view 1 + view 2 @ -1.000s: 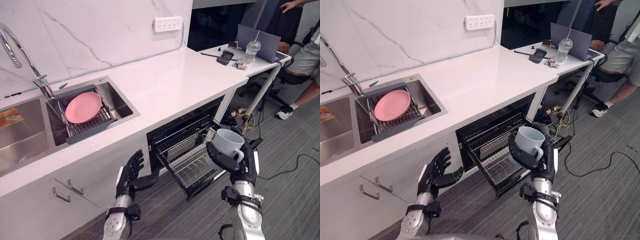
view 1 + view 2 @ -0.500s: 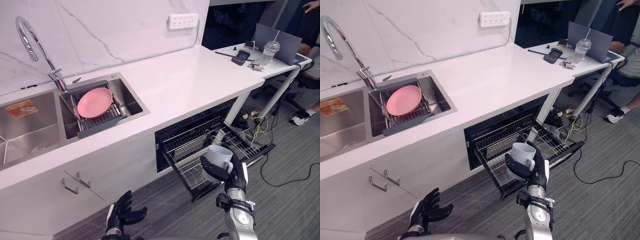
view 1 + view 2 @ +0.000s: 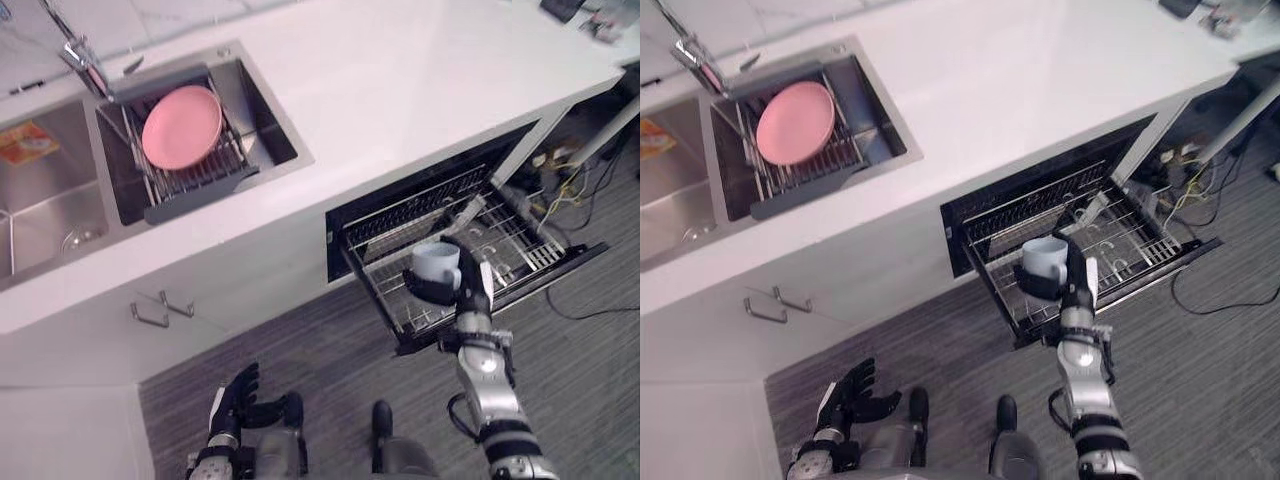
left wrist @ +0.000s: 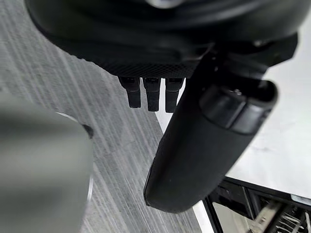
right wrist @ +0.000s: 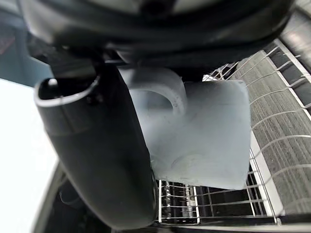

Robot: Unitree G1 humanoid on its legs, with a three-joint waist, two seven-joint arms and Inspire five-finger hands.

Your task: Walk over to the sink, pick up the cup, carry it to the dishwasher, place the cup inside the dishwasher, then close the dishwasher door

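Note:
My right hand [image 3: 447, 291] is shut on a pale blue-grey cup [image 3: 436, 262], held upright just above the front left part of the pulled-out wire rack [image 3: 505, 238] of the open dishwasher [image 3: 1040, 200]. In the right wrist view the cup [image 5: 209, 141] sits against the palm with the thumb [image 5: 104, 160] across its side, its handle toward the hand and rack wires right beyond it. My left hand [image 3: 236, 393] hangs low over the floor by the cabinet, fingers straight, nothing in it.
A pink plate [image 3: 182, 127] stands in a drying rack in the steel sink [image 3: 270, 110], faucet [image 3: 78, 58] behind it. The white counter [image 3: 420, 90] overhangs the dishwasher. Cabinet handles [image 3: 160, 308] show below the sink. Cables lie on the floor at right [image 3: 560, 175].
The whole picture has shifted as the camera tipped down. My right hand has carried the cup forward and lower, close over the rack. The left hand has moved lower too.

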